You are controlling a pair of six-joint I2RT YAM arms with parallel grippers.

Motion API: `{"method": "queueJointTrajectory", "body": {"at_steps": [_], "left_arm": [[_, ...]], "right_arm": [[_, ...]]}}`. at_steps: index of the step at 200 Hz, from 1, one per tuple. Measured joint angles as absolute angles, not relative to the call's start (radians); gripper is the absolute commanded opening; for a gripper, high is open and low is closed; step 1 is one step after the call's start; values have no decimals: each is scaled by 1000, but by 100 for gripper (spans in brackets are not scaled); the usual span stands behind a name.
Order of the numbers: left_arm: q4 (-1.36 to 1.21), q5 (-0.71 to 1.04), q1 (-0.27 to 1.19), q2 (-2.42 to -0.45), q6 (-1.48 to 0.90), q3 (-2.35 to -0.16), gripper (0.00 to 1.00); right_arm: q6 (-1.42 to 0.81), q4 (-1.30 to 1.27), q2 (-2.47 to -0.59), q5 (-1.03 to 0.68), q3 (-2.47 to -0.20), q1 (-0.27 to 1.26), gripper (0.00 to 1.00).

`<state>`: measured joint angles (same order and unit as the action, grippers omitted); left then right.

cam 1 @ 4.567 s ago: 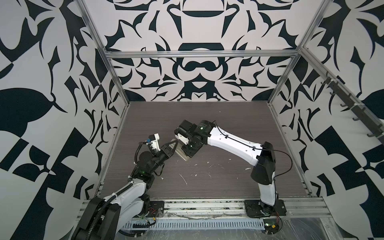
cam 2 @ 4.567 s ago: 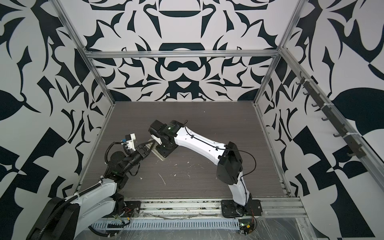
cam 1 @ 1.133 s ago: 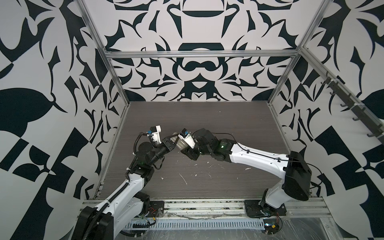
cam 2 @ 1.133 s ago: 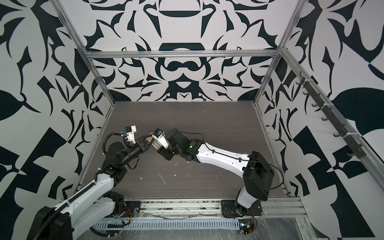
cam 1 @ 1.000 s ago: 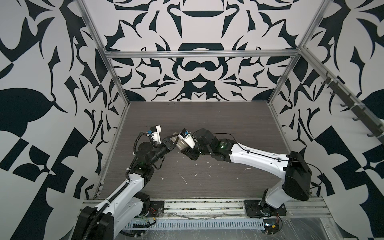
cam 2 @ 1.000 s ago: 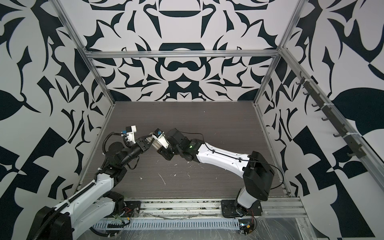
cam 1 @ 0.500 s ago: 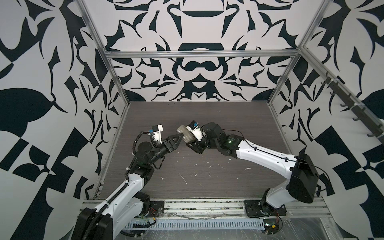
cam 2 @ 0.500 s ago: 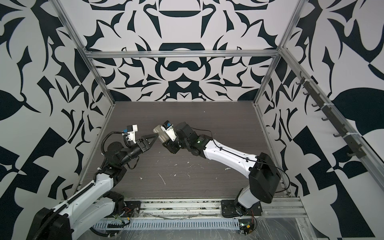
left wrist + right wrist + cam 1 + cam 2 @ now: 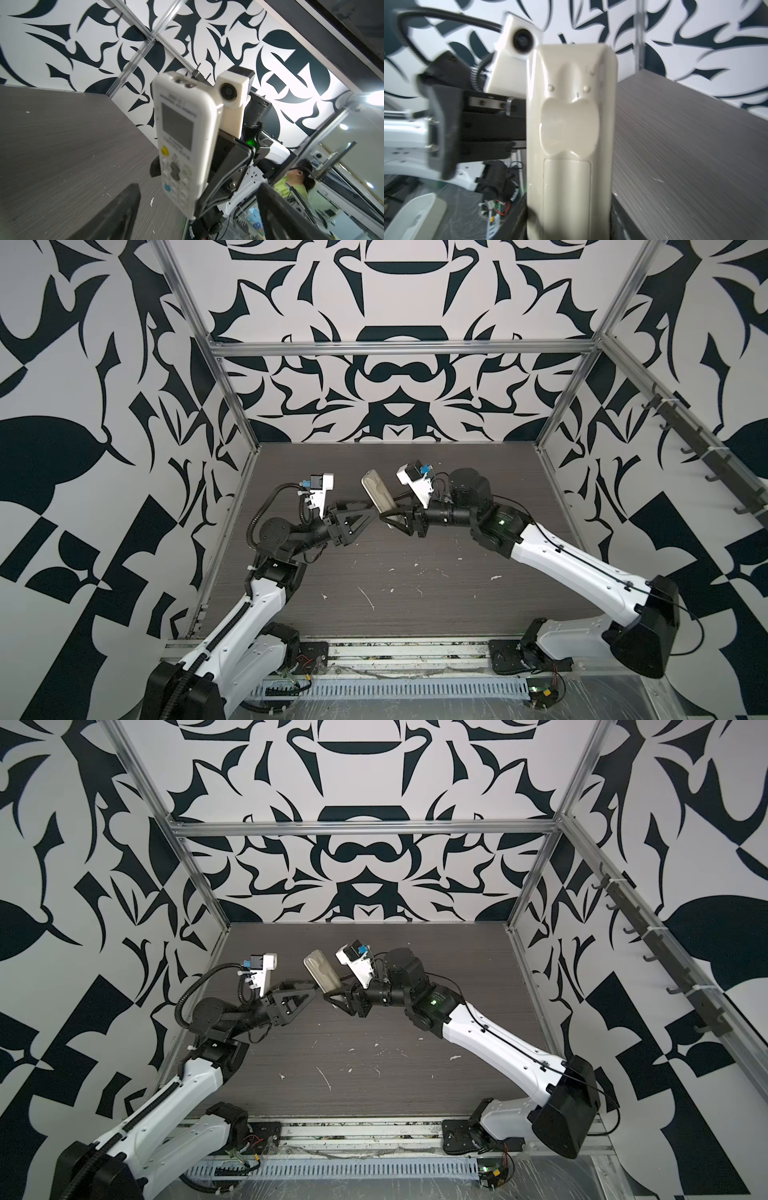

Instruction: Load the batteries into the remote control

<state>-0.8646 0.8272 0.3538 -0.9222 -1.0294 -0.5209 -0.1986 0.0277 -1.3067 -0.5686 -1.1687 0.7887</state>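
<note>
Remote control is hanging above the grey wood-grain table, ringed by black-and-white patterned walls.
White scraps are littering the table; the left gripper is gaping wide beside the slim, glossy, beige-backed remote control, which the right gripper is clamping by its lower end.

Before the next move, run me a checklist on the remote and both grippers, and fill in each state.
1. Hold of the right gripper on the remote control: ok, shut on its lower end, held above the table.
2. State of the left gripper: ok, open, holding nothing, close beside the remote.
3. Fit of the battery cover: ok, looks seated flush in the beige back.
4. Loading of the batteries: cannot tell, none in view.
5. Surface below: ok, only small white scraps show.
</note>
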Motion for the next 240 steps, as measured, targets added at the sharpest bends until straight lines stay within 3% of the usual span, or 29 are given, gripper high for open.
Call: {"method": "queueJointTrajectory", "body": {"at_steps": [67, 74, 158, 232, 240], "left_arm": [[-976, 908, 354, -965, -1084, -587, 86], [-995, 911, 354, -974, -1094, -590, 80], [-1279, 928, 359, -1097, -1239, -593, 52], [-1320, 928, 358, -1106, -1233, -593, 23], [-1320, 928, 358, -1106, -1234, -593, 20]], "right_arm": [[-286, -89, -1307, -765, -1146, 789, 0], [-294, -100, -1311, -777, -1144, 789, 0], [-386, -190, -1336, -839, -1133, 787, 0], [-426, -207, -1336, -850, -1133, 787, 0], [-426, -207, -1336, -850, -1133, 787, 14]]}}
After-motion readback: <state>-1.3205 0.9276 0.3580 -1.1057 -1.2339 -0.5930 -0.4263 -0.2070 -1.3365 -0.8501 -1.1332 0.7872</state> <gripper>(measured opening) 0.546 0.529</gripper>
